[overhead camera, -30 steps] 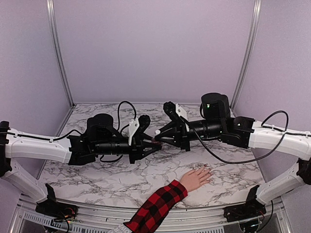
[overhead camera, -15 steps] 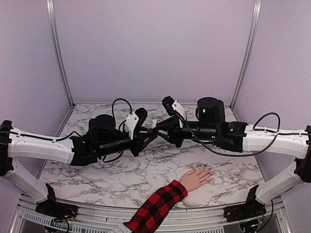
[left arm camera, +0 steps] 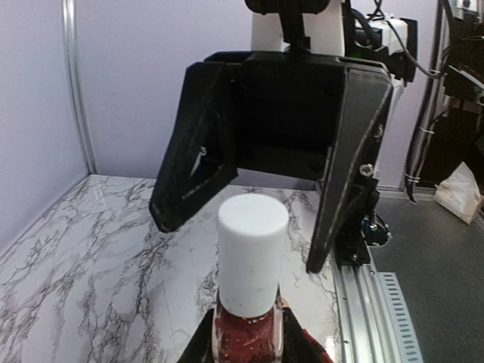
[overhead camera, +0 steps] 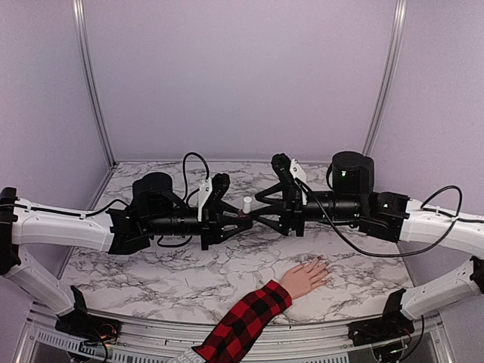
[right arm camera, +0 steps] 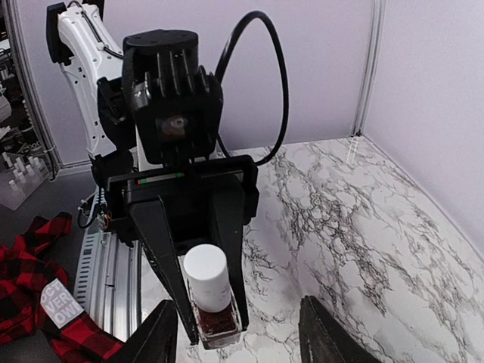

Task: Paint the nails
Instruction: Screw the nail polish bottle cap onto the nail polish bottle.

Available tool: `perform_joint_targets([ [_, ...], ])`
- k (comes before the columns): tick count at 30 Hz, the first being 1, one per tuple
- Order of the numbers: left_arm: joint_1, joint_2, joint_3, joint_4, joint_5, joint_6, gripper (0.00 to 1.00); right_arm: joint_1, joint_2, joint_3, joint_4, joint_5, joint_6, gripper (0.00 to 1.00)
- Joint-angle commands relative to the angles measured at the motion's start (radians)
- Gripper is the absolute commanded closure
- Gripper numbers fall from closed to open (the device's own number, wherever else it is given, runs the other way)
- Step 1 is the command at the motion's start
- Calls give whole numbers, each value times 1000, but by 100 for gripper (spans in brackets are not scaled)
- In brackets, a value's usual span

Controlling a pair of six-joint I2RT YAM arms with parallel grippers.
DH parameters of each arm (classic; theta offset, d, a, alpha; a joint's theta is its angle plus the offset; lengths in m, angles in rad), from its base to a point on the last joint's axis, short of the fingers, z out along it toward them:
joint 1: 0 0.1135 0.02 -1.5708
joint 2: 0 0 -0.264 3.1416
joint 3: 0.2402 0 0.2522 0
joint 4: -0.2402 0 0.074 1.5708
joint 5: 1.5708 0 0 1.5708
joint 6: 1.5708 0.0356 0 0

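Nails (overhead camera: 324, 266) lie at the fingertips of the pale hand (overhead camera: 304, 277), which rests flat on the marble counter (overhead camera: 151, 265) below the right end effector (overhead camera: 261, 211) and nearer the arm bases; its plaid sleeve (overhead camera: 246, 321) runs off toward the near edge; no polish shows on the nails at this size.

Above the counter the left end effector (overhead camera: 239, 220) is clamped on the glass body of the dark-red polish bottle (left arm camera: 248, 336), holding it upright; the white cap (left arm camera: 252, 253) stands free above its fingertips. The right end effector faces it with its jaws spread, one on each side of the cap and touching neither side; it holds nothing.

The cap looks yet to be taken off, so the risks sit in that grasp. If the jaws close off centre, one finger would meet the cap first and lever the bottle in the left grip; glass between narrow tips may slip or tilt. Twisting without a firm hold could turn the whole bottle; once open, a tilted bottle could drip onto the hand or sleeve beneath.
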Motion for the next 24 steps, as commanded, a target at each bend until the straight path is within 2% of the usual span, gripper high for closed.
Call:
perform_joint_targets([
  [1, -1, -39, 22, -1, 290, 30, 100, -6, -59, 15, -68, -174, -108, 46],
  [9, -19, 4, 64, -13, 501, -6, 100, -3, -52, 76, -141, -425, -183, 50],
  [13, -32, 24, 81, -21, 511, -7, 100, 8, -23, 100, -153, -484, -184, 53],
  [24, -55, 64, 107, -27, 535, -4, 100, 40, 28, 146, -187, -528, -205, 60],
])
